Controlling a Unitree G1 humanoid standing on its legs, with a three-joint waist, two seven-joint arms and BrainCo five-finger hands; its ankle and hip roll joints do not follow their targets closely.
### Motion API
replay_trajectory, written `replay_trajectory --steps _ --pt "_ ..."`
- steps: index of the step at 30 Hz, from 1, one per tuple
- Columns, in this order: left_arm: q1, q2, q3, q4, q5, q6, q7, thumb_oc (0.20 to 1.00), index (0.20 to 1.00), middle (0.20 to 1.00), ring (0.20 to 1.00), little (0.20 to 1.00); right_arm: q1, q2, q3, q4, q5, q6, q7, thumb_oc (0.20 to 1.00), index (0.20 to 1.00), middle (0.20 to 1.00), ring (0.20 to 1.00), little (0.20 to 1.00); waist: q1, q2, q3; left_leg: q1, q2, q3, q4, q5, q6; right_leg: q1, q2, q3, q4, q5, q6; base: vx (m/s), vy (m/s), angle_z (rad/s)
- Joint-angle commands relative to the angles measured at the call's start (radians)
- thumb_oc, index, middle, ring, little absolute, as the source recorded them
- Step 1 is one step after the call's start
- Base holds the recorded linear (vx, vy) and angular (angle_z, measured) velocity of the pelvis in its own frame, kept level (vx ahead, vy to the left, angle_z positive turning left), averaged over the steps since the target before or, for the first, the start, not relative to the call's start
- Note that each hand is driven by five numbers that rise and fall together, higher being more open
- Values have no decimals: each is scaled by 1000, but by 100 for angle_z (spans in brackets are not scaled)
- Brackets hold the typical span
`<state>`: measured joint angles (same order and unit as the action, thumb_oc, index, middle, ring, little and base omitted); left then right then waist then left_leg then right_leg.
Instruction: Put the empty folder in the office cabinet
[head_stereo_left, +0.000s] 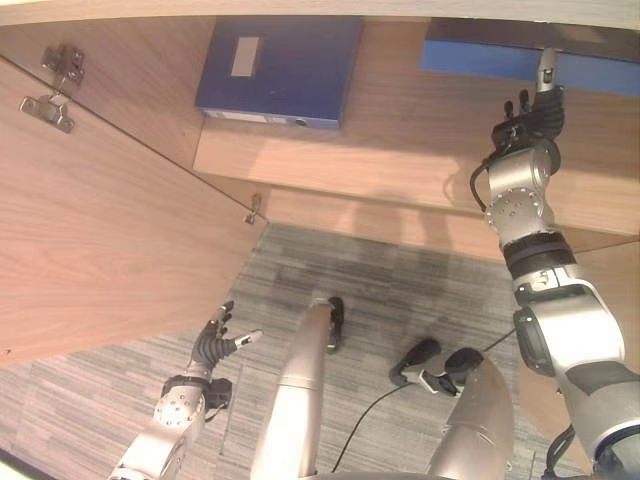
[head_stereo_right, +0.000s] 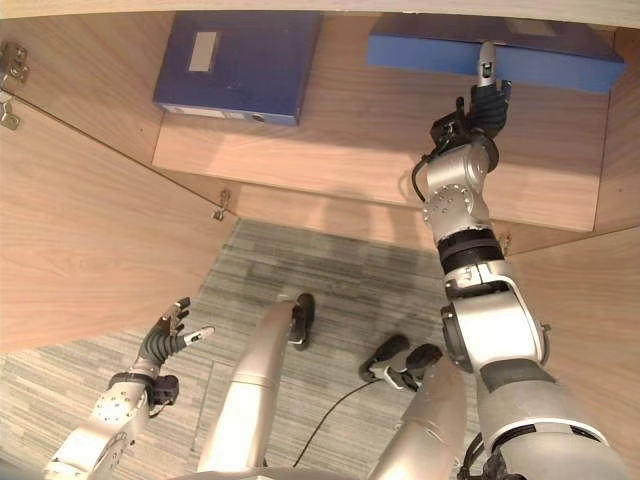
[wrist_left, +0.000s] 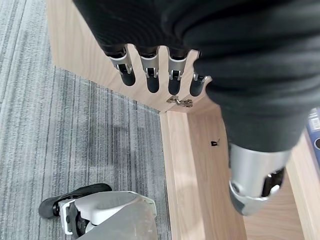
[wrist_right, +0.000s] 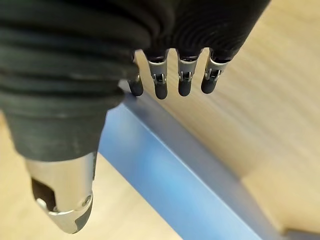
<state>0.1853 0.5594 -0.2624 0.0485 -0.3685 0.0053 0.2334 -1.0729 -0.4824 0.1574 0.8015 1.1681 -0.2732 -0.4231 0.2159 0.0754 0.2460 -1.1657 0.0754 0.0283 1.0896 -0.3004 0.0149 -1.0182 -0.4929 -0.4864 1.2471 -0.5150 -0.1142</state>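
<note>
A light blue folder (head_stereo_right: 545, 58) lies flat at the back right of the cabinet shelf (head_stereo_left: 400, 150). My right hand (head_stereo_right: 478, 108) reaches up into the cabinet, open, with straight fingers (wrist_right: 170, 85) at the near edge of this folder (wrist_right: 165, 180). I cannot tell whether they touch it. Nothing is held. A darker blue folder (head_stereo_left: 280, 65) with a white label lies flat on the shelf's left side. My left hand (head_stereo_left: 212, 345) hangs low over the carpet, open, its fingers (wrist_left: 150, 75) relaxed and holding nothing.
The cabinet's wooden door (head_stereo_left: 100, 230) stands open on the left, with metal hinges (head_stereo_left: 50, 90) on its inner face. A small hinge plate (wrist_left: 180, 101) sits on the cabinet's lower frame. Grey striped carpet (head_stereo_left: 400, 300) lies below. Bare shelf lies between the two folders.
</note>
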Motion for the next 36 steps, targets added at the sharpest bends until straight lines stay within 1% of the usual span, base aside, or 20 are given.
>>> replay_trajectory --steps 1,4,5,7,9,11,12,14,16,18,19,21,22,25,26,29,31,32,33,36 --pt "-15 60 67 -34 -21 -33 -15 1000 1000 1000 1000 1000 -118 -37 35 -3 -61 27 79 1000 1000 1000 1000 1000 20 -25 11 19 16 3 -11 -63 21 31 15 173 -102 58 89 0 0 0" --pt "-11 58 74 -35 -21 -32 -24 1000 1000 1000 1000 1000 -106 -39 58 30 -81 67 100 1000 1000 1000 1000 1000 18 -28 11 18 19 5 -11 -63 21 28 16 173 -103 60 88 0 0 0" --pt "-10 58 74 -36 -21 -32 -24 1000 1000 1000 1000 1000 -107 -39 58 32 -81 67 101 1000 1000 1000 1000 1000 18 -28 11 18 19 5 -11 -63 21 28 16 173 -103 60 88 0 0 0" --pt "-4 63 83 -40 -27 -38 -26 1000 1000 1000 1000 1000 -123 -79 124 110 -185 136 105 1000 1000 1000 1000 1000 15 -35 10 15 23 9 -13 -60 19 24 15 172 -108 65 89 0 0 0" --pt "2 63 95 -41 -22 -46 -20 1000 1000 1000 1000 1000 -170 -129 231 114 -347 200 113 1000 1000 1000 1000 1000 8 -42 11 13 27 11 -17 -58 18 18 20 175 -114 71 88 0 0 0" --pt "11 66 104 -39 -5 -43 -25 1000 1000 1000 1000 1000 -172 -174 318 63 -454 243 153 1000 1000 1000 1000 1000 -3 -50 12 9 31 14 -30 -49 15 17 21 169 -129 80 88 0 0 0" --pt "19 70 107 -39 2 -42 -32 1000 1000 1000 1000 1000 -172 -205 363 41 -511 261 176 1000 1000 1000 1000 1000 -7 -52 9 8 32 15 -38 -46 13 18 22 165 -136 83 89 0 0 0" --pt "41 78 121 -45 13 -44 -49 1000 1000 1000 1000 1000 -195 -288 481 14 -672 304 238 1000 1000 1000 1000 1000 -10 -58 4 8 34 14 -52 -40 7 21 23 158 -149 89 93 0 0 0" --pt "68 88 140 -63 24 -42 -70 1000 1000 1000 1000 1000 -230 -369 619 -44 -894 355 301 1000 1000 1000 1000 1000 -15 -66 -5 5 35 11 -69 -33 1 23 23 148 -165 97 99 0 0 0" --pt "79 97 159 -77 37 -37 -91 1000 1000 1000 1000 1000 -251 -410 698 -73 -1038 382 350 1000 1000 1000 1000 1000 -18 -70 -15 2 34 7 -85 -24 -3 27 23 136 -182 104 103 0 0 0" --pt "80 94 160 -78 37 -36 -92 1000 1000 1000 1000 1000 -253 -410 699 -73 -1042 383 352 1000 1000 1000 1000 1000 -19 -67 -16 2 34 7 -86 -23 -3 27 24 135 -184 105 103 0 0 0" --pt "89 102 176 -98 58 -29 -116 1000 1000 1000 1000 1000 -247 -421 718 -81 -1087 384 390 1000 1000 1000 1000 1000 -19 -67 -20 1 32 4 -95 -18 -5 29 20 127 -190 109 109 22 -15 -4" --pt "100 111 197 -108 86 -25 -149 1000 1000 1000 1000 1000 -229 -435 730 -131 -1080 377 459 1000 1000 1000 1000 1000 -15 -69 -21 1 33 3 -106 -11 -10 34 18 122 -201 115 116 0 0 0" --pt "87 106 210 -115 92 -24 -164 1000 1000 1000 1000 1000 -196 -449 743 -167 -1049 362 512 1000 1000 1000 1000 1000 -8 -72 -19 8 35 8 -121 -4 -14 37 13 120 -213 126 124 0 0 0" --pt "78 109 213 -114 101 -27 -172 1000 1000 1000 1000 1000 -193 -448 766 -184 -1061 362 553 1000 1000 1000 1000 1000 -3 -75 -16 15 36 11 -134 -1 -17 43 12 117 -226 133 129 0 0 0" --pt "62 104 217 -110 114 -20 -181 1000 1000 1000 1000 1000 -198 -442 831 -230 -1135 378 632 1000 1000 1000 1000 1000 1 -81 -13 28 38 17 -156 7 -20 54 11 110 -249 146 137 2 -4 -1" --pt "48 98 218 -110 125 -14 -186 1000 1000 1000 1000 1000 -180 -423 858 -261 -1182 384 679 1000 1000 1000 1000 1000 3 -80 -11 41 42 20 -177 15 -21 63 12 105 -267 156 144 0 0 0" --pt "48 98 218 -110 126 -14 -187 1000 1000 1000 1000 1000 -179 -423 857 -262 -1184 385 681 1000 1000 1000 1000 1000 2 -80 -11 43 42 20 -179 16 -21 65 12 104 -269 158 144 0 0 0" --pt "29 96 226 -113 145 0 -192 1000 1000 1000 1000 1000 -153 -403 888 -348 -1247 405 757 1000 1000 1000 1000 1000 0 -82 -8 57 44 24 -207 25 -22 73 15 100 -290 170 151 5 -12 -5" --pt "8 96 247 -121 190 18 -217 1000 1000 1000 1000 1000 -117 -395 925 -536 -1285 391 864 1000 1000 1000 1000 1000 -4 -90 1 69 47 28 -242 40 -27 83 20 90 -331 190 162 -2 -14 -3"
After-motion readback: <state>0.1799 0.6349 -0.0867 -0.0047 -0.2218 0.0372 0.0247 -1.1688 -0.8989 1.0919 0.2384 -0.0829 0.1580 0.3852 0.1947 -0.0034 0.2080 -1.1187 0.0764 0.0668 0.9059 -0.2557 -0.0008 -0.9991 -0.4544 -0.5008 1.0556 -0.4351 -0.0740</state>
